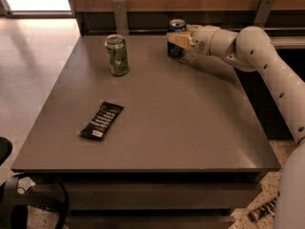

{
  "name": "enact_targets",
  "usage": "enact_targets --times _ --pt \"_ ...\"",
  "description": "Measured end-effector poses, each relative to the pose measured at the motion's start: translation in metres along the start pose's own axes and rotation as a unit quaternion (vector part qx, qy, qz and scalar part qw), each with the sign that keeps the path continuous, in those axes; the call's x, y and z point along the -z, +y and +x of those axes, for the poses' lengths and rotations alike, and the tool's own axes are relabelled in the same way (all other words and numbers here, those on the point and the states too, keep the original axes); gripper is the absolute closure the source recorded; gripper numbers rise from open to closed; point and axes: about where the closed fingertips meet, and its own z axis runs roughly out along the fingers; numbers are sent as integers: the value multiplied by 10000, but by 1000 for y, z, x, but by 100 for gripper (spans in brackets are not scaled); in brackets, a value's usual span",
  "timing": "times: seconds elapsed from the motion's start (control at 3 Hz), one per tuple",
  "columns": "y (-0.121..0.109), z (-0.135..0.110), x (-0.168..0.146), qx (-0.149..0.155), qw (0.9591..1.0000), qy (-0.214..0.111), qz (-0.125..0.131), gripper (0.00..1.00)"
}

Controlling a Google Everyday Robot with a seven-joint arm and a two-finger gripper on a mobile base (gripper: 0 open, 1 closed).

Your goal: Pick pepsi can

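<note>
The pepsi can (174,51), dark blue with a silver top, stands upright at the far edge of the grey table (157,128). My gripper (176,34) reaches in from the right on the white arm (267,66). It is closing, with the can between its jaws: the near finger (178,40) crosses the front of the can and the far one sits behind it. The can still rests on the table. I cannot tell whether the fingers touch it.
A green can (117,55) stands upright at the far left of the table. A black snack bar (101,120) lies flat at the left middle. A wooden wall with metal brackets (120,14) runs just behind the table's far edge.
</note>
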Motion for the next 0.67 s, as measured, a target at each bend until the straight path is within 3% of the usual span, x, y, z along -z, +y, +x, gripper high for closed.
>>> enact_targets --times 0.33,0.67 --pt "4 1 -5 -6 10000 0 -39 100" --pt "6 -4 -6 14 10000 -12 -48 100"
